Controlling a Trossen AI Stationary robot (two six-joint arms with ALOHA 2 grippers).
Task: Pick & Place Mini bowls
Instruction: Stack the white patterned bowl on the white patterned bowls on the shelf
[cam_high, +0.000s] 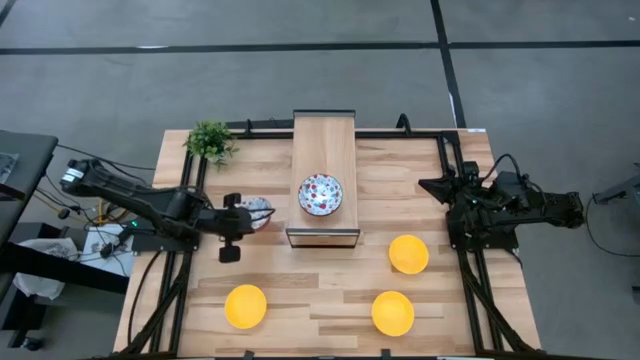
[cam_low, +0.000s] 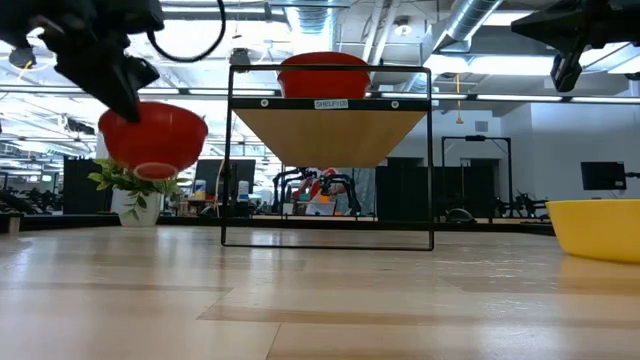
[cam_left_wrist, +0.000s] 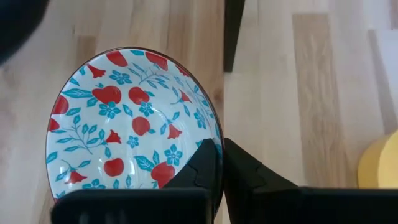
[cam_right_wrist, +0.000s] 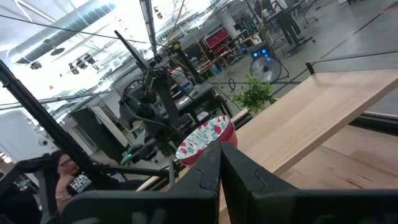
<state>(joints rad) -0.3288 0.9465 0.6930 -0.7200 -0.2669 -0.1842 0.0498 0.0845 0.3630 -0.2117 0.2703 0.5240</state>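
My left gripper is shut on a white bowl with a red-and-blue floral pattern, left of the wooden shelf. From the low view this bowl shows red outside and hangs in the air. A second floral bowl sits on the shelf top by its base. Three yellow bowls rest on the table nearer the front. A third floral bowl is not in view. My right gripper is shut and waits at the table's right side. My left gripper holds the floral bowl by its rim, on the side nearest the wrist. One finger is inside the bowl and the other outside. The fingers slant down from the table's left. The bowl is lifted clear, roughly upright.
A small green potted plant stands at the far left corner. The shelf's black frame rises at mid-table. The table's wooden top shows bare between the yellow bowls. Black rails run along both table sides.
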